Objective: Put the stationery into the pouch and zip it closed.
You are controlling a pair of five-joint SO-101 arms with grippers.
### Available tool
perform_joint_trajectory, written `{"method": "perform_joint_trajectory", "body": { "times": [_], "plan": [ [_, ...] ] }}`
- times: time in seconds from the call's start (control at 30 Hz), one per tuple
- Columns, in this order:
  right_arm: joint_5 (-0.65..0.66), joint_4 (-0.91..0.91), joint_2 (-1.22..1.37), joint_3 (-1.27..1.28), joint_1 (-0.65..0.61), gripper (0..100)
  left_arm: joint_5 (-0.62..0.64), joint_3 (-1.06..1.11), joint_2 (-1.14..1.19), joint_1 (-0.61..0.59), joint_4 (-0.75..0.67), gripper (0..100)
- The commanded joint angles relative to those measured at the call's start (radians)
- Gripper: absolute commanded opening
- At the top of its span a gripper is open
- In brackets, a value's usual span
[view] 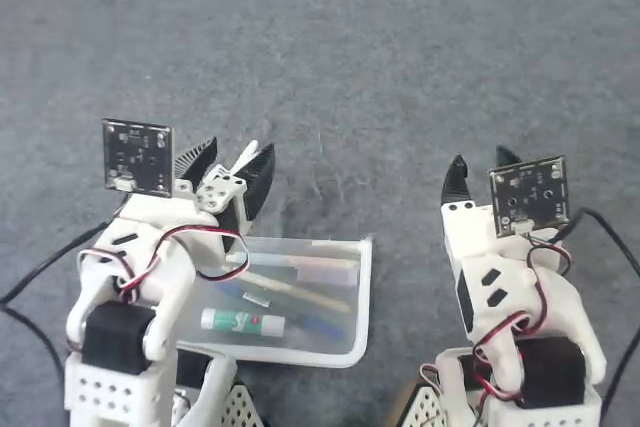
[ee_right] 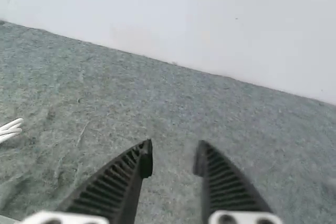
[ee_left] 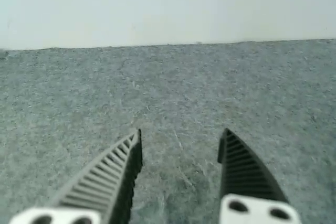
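Note:
A clear plastic pouch [view: 362,287] lies flat on the grey mat near the front, partly under the left arm. Through its wall I see a white glue stick [view: 243,322] with a green label, a blue pen [view: 322,326] and a pale long stick [view: 300,288]. I cannot tell how its zipper stands. My left gripper [view: 238,147] [ee_left: 182,134] hangs open above the mat just beyond the pouch's far edge, with nothing between its fingers. My right gripper [view: 480,157] [ee_right: 174,145] stands to the right of the pouch, open by a smaller gap and holding nothing.
The grey felt mat [view: 350,77] stretches to a white wall [ee_left: 168,3] at the back. Black cables [view: 30,287] trail off beside both arm bases. A slender white thing on the mat pokes into the right wrist view.

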Motion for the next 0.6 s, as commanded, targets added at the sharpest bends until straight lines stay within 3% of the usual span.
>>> {"method": "perform_joint_trajectory", "body": {
  "times": [0.0, 0.07, 0.2, 0.57],
  "plan": [
    [0.052, -0.028, 0.002, -0.057, -0.050, 3.6, 0.015, -0.064, -0.018, -0.005, -0.048, 6],
    [0.060, -0.030, 0.002, -0.057, -0.094, 2.4, 0.012, -0.059, -0.018, -0.005, -0.071, 0],
    [0.052, -0.022, 0.001, -0.057, -0.165, 2.0, 0.012, -0.062, -0.018, -0.006, -0.091, 1],
    [0.060, -0.019, -0.278, 0.123, -0.142, 0.6, 0.008, -0.027, -0.018, -0.052, -0.089, 1]
  ]
}}
